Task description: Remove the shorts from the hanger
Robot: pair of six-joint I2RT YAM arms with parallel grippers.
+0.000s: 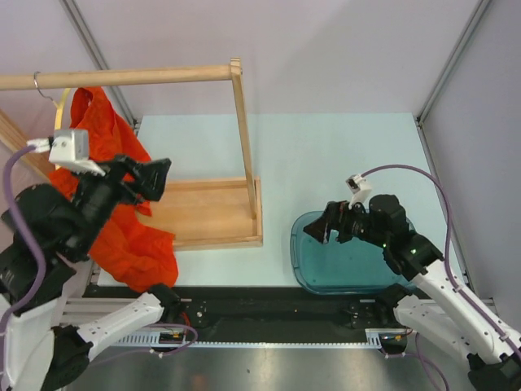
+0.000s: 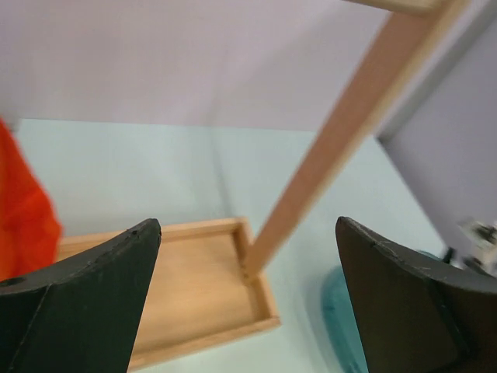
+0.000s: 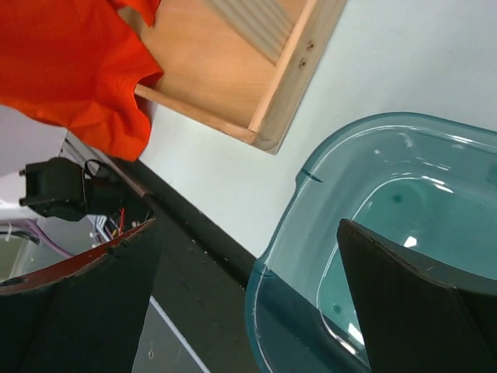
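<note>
Left jaws, right jaws spread, empty; shorts (image 1: 130,244) overlap wooden tray (image 1: 207,213) left edge.

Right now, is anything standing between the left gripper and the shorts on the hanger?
Nothing visible does. The open left gripper sits right beside the shorts, with no object between them. It points at the wooden tray and post, though, not at the fabric.

The rack base (image 1: 207,213) sits on the desk (image 1: 326,155), left of centre. A post (image 1: 244,138) at its right side carries the rail (image 1: 122,77). The hanger (image 1: 59,122) hangs from the rail's left end. The shorts (image 1: 122,240) hang from it, down past the base's left edge. The tub (image 1: 350,265) sits right of the base, toward the near edge.
</note>
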